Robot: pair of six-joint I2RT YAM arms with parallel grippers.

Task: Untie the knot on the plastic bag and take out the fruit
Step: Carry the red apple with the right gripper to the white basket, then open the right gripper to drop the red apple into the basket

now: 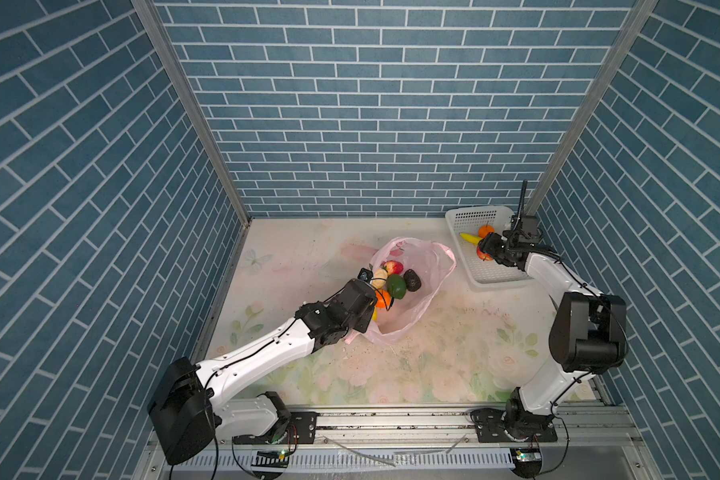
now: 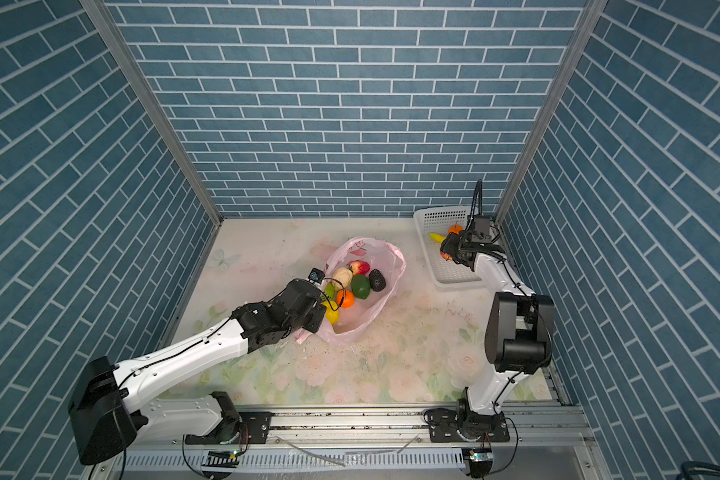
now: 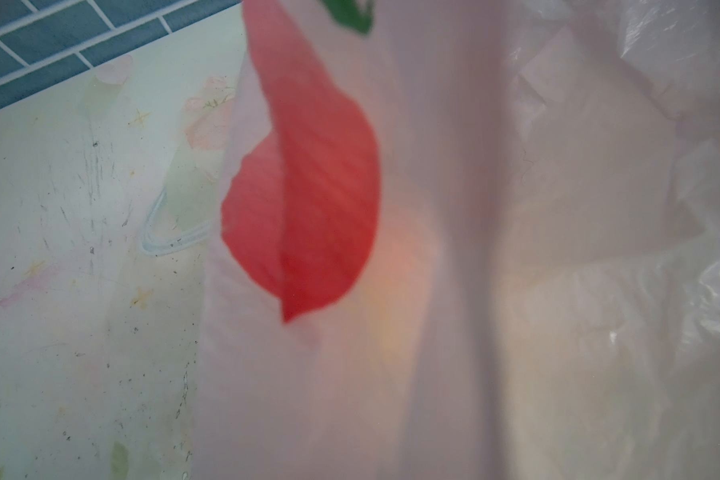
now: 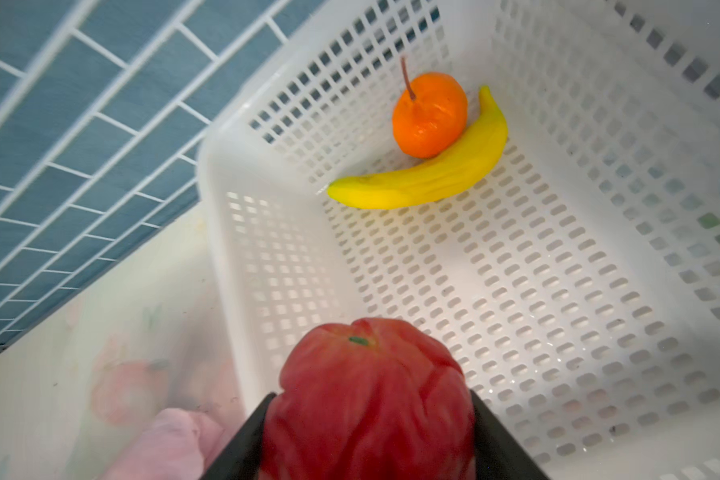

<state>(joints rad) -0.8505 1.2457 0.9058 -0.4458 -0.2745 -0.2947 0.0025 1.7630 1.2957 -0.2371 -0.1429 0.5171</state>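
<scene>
The plastic bag point(image 1: 431, 266) lies mid-table with its mouth wide; no knot shows. Inside lie several fruit: a red one point(image 1: 393, 267), a cream one point(image 1: 379, 277), a green one point(image 1: 396, 286), a dark avocado point(image 1: 412, 279), an orange one point(image 1: 382, 298) and a yellow lemon point(image 2: 331, 312). My left gripper point(image 1: 356, 305) sits at the bag's near-left rim, fingers hidden. Pink film point(image 3: 433, 249) with a red heart print point(image 3: 321, 199) covers most of the left wrist view. My right gripper point(image 4: 368, 440) is shut on a red fruit point(image 4: 368, 399), held over the basket.
The white perforated basket point(image 1: 474, 218) stands at the back right by the wall. It holds an orange tangerine point(image 4: 429, 114) and a yellow banana point(image 4: 420, 174). Blue brick walls close three sides. The arms' bases sit on a rail along the front edge.
</scene>
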